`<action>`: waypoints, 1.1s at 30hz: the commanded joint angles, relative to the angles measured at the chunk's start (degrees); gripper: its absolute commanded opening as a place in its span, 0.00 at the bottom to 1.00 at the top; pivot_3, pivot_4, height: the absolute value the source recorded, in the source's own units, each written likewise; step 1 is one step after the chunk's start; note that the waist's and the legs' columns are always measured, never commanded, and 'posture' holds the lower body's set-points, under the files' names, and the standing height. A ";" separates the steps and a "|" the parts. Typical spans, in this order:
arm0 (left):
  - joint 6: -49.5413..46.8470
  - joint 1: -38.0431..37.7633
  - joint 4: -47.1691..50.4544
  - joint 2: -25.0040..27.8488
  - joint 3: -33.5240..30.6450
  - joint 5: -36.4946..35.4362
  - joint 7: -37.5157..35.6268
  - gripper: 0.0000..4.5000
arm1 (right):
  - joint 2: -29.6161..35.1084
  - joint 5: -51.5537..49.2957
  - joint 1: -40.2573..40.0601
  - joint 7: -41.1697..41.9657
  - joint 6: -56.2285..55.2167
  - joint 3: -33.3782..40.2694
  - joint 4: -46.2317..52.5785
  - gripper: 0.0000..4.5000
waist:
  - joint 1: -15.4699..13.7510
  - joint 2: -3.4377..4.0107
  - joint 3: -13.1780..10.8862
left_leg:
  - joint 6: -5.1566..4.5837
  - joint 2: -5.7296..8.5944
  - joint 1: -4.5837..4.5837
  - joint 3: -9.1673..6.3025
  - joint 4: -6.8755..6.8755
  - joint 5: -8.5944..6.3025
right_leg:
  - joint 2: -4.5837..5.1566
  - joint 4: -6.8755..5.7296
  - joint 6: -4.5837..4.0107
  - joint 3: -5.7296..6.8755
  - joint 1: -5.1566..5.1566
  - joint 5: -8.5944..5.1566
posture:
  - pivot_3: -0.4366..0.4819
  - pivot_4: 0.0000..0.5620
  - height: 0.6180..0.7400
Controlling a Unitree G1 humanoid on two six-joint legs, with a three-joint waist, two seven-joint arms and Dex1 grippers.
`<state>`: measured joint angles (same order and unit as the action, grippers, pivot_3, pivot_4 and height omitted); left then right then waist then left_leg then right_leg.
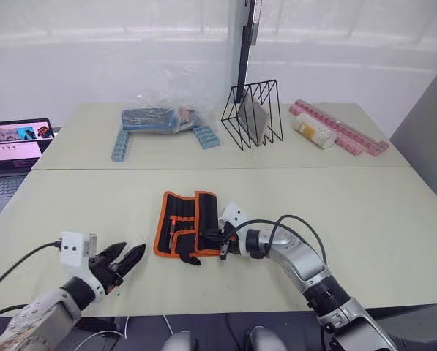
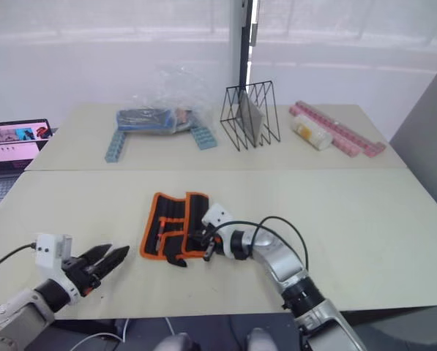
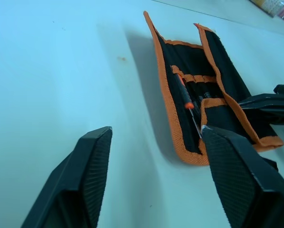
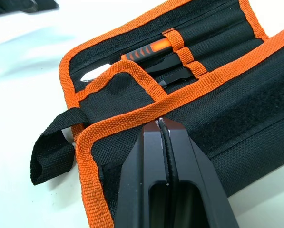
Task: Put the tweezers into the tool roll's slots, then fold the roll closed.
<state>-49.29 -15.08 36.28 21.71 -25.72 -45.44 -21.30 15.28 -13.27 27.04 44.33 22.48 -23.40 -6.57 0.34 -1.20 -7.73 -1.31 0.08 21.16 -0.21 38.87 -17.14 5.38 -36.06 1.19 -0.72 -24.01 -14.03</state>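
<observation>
Right gripper [image 4: 164, 124] pinched shut on black orange-edged fabric tool roll [image 1: 187, 223]; left gripper [image 1: 125, 258] gaping wide beside it.

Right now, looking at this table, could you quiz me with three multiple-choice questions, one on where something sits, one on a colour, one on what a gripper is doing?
1. Where does the wire rack stand?
A. on the far table, behind the tool roll
B. on top of the laptop
C. at the near table edge

2. What colour is the edging of the tool roll?
A. blue
B. orange
C. white

3. How are the fingers of the left gripper?
A. shut on a tweezer
B. shut on the roll
C. open, holding nothing

Answers: 1 A, the rack sits far back beside the bag of blue items. 2 B, a bright orange border runs round the black fabric. 3 C, its fingers stand apart over bare table, while the right gripper pinches the roll's edge.
</observation>
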 commanded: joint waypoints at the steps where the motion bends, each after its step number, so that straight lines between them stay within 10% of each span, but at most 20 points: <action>1: -0.72 1.24 -0.01 -0.91 1.34 -2.56 1.85 0.69 | 1.16 2.47 -0.25 -0.81 0.88 1.12 -1.38 0.00 | 0.18 -0.02 0.00 | 0.01 0.00 0.03 0.01 -0.01 0.01 | -0.03 -0.01 0.00 -0.01 -0.02 0.01 | 0.48 0.27 0.87; 15: 1.07 5.51 -5.11 -2.29 6.93 0.42 6.03 0.69 | 1.12 2.93 -1.19 -0.78 2.12 1.85 1.14 0.00 | 0.11 -0.01 -0.04 | 0.04 0.01 0.10 0.00 -0.09 0.02 | -0.05 0.02 -0.01 -0.03 -0.13 0.01 | 0.48 0.27 0.87; 25: 1.10 5.83 -5.89 -2.49 8.25 0.27 6.78 0.01 | 1.01 3.03 -1.25 -0.95 2.16 1.96 1.55 0.00 | 0.13 -0.02 -0.04 | 0.04 0.03 0.12 0.01 -0.09 0.02 | -0.05 0.02 -0.01 -0.02 -0.13 0.01 | 0.48 0.27 0.87; 33: 1.39 7.33 -7.76 -1.15 8.13 1.05 6.28 0.01 | 0.30 2.96 -0.61 -1.29 1.11 2.31 1.04 0.00 | 0.11 -0.02 -0.04 | 0.04 0.04 0.12 0.01 -0.07 0.03 | -0.07 0.01 -0.01 0.04 -0.13 0.01 | 0.48 0.27 0.87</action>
<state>-48.95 -8.57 28.08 19.80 -17.26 -44.78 -14.61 15.21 -11.82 26.54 44.43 23.24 -22.78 -4.64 0.45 -1.22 -7.77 -1.27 0.13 21.28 -0.20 38.80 -17.11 5.30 -36.06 1.19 -0.67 -24.14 -14.02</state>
